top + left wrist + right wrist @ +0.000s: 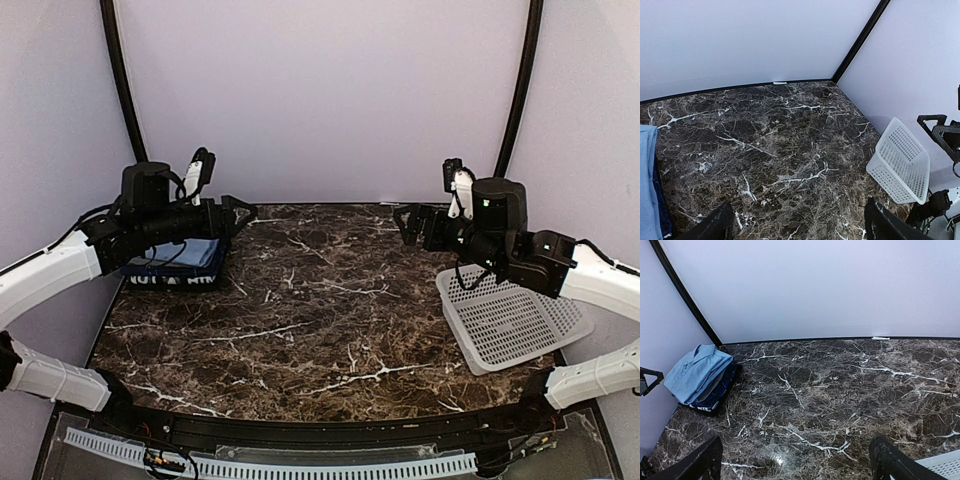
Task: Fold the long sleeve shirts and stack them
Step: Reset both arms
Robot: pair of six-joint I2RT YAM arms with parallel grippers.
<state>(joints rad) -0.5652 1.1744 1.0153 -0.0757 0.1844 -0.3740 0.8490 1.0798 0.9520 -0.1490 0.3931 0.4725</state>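
The long sleeve shirts [195,258] lie folded and stacked at the far-left corner of the desk [320,300], light blue shirt [697,370] uppermost; the lowest appears black. Left hand [243,215] and right hand [408,226] are released, grasping nothing.

A table [320,300] with a dark brown marble top, veined in white, fills the overhead view and is bordered by a thin black edge. With the table's centre as the clock's middle and the far wall at twelve, a squared stack of folded long sleeve shirts [700,372] sits at about ten o'clock, close to the left edge. The black shirt [170,281] is at the bottom, flat on the marble, and the light blue shirt [695,367] is on top. At about four o'clock a white plastic lattice basket [505,320] rests tilted at the right edge. A small white strip [780,83] lies at the far edge, about one o'clock.
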